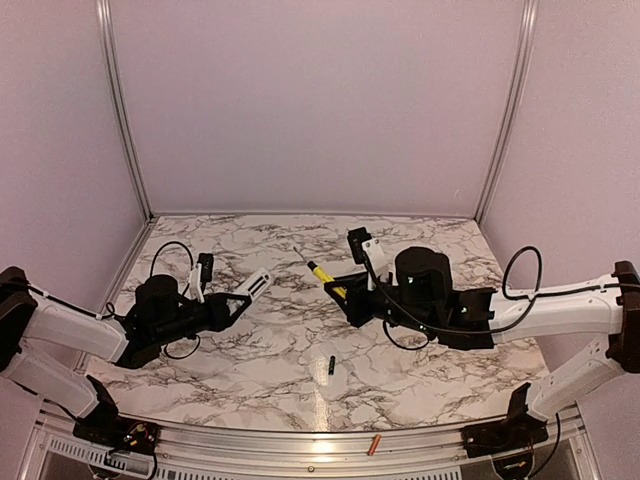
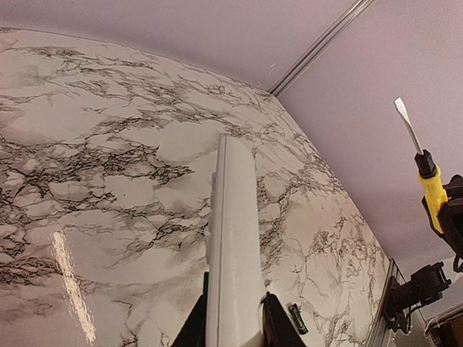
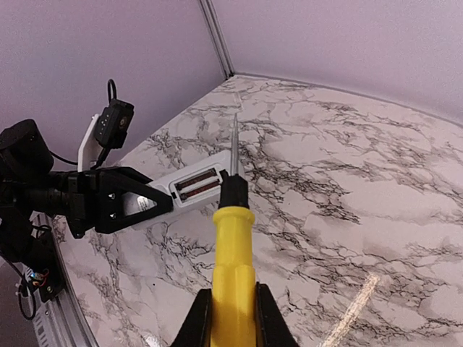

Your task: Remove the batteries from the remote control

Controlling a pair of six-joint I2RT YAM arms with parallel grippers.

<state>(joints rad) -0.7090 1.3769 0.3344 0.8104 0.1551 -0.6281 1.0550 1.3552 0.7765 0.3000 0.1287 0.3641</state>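
Clenched on the remote control [image 2: 231,238]: left gripper [image 2: 235,327], fingers [image 2: 194,329] pressing its front and back faces. Clamped on the yellow handle of the screwdriver [image 3: 233,246]: right gripper [image 3: 231,322], blade near the remote control but apart from it. From the left wrist, remote control edge-on only, a slim white slab held above the table [image 1: 250,370]. From the right wrist and from above, its back turned up, with an open bay of two dark slots. From above alone, the orange-red battery [image 1: 374,444], lying on the metal rail [image 1: 300,455] at the near edge, off the marble. On the marble in front of the grippers, well apart from the remote control, the dark battery [image 1: 331,367]; shows too from the left wrist, beside a finger. Tabletop glossy, white with grey veins, streaked by lamp glare. Lilac walls [image 1: 320,100] on three sides, aluminium posts [image 1: 120,110] in the far corners
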